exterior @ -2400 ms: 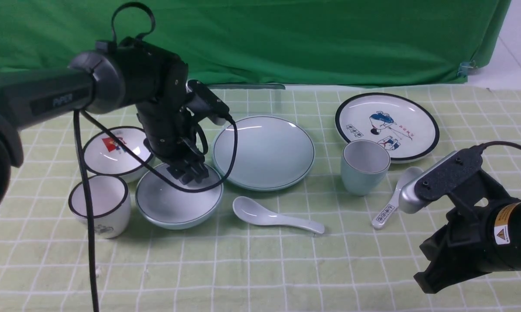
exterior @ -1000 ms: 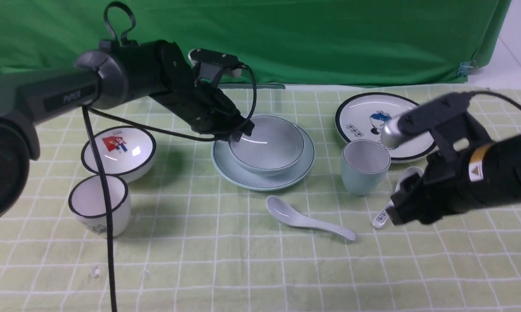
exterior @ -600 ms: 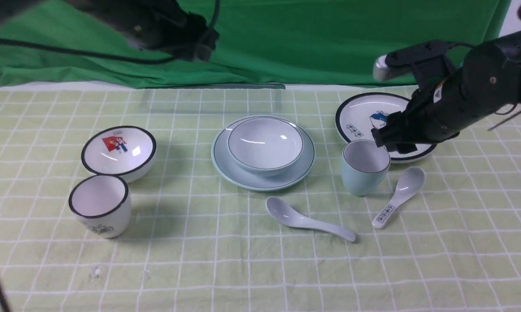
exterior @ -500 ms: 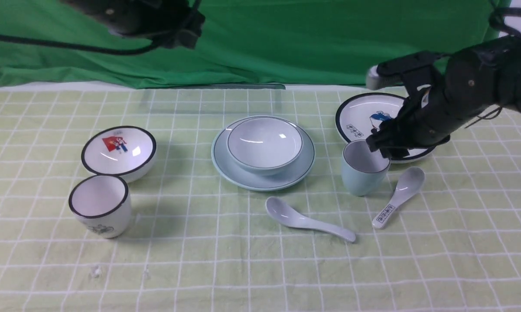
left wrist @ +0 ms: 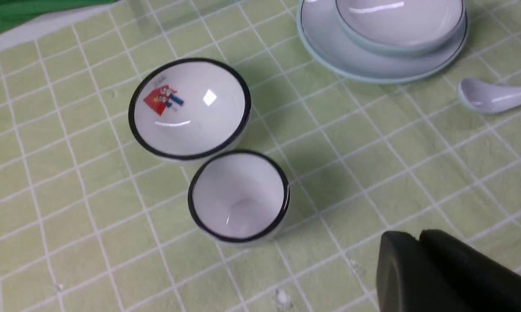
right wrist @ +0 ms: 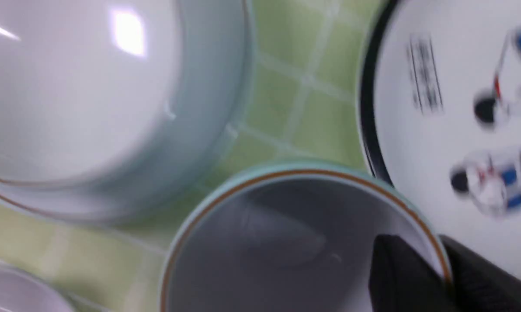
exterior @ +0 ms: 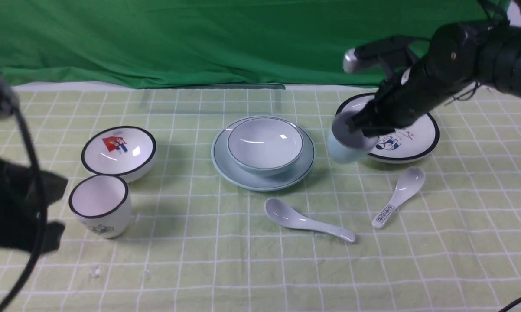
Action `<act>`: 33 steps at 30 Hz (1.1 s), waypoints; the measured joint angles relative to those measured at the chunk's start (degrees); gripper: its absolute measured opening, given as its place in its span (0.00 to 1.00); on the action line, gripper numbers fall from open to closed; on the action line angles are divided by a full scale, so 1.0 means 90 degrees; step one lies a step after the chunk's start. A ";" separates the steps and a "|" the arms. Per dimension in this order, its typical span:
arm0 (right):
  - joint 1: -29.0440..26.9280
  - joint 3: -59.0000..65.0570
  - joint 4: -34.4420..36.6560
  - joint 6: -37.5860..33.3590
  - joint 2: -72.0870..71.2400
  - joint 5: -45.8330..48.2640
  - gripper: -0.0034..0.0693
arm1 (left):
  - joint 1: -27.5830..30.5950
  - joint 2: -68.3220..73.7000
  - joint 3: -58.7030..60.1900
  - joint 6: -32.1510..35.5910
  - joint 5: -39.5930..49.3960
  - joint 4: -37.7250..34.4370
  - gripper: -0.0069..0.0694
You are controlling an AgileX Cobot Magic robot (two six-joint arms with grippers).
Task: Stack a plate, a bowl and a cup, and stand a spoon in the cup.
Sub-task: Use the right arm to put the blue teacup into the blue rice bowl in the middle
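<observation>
Two of the four pieces are stacked: the bowl sits inside the plate, well to the left of the right jaws. Those jaws are clamped on the rim of the cup, one finger inside the mouth and one outside. The cup hangs tilted and, by its shadow, looks clear of the tabletop. What is left, as I judge it, is to carry the cup over and set it upright in the bowl, then stand the spoon in it. The spoon lies flat on the cloth, nearer the robot than the right jaws and to their left.

The left jaws are pressed together on nothing, off at the robot's left edge of the scene. Just ahead of them are the black-rimmed cup and the picture bowl. The printed plate lies just behind and under the right jaws, and the lettered spoon is just on their near side. Nothing stands between the held cup and the bowl; the tilt and the one-sided rim grip are the likelier trouble
</observation>
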 joint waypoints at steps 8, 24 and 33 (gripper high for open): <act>0.0836 -0.2013 0.0245 -0.0319 0.1306 0.0417 0.16 | 0.0000 -0.0597 0.1449 -0.0228 -0.0416 -0.0107 0.08; 0.0950 -0.3545 -0.0037 0.0171 0.2482 0.1285 0.37 | 0.0000 -0.0613 0.1455 -0.0274 -0.1184 -0.0499 0.08; 0.0950 -0.3740 -0.0337 0.0168 0.1962 0.2321 0.49 | 0.0000 -0.0613 0.1429 -0.0296 -0.1029 -0.0650 0.08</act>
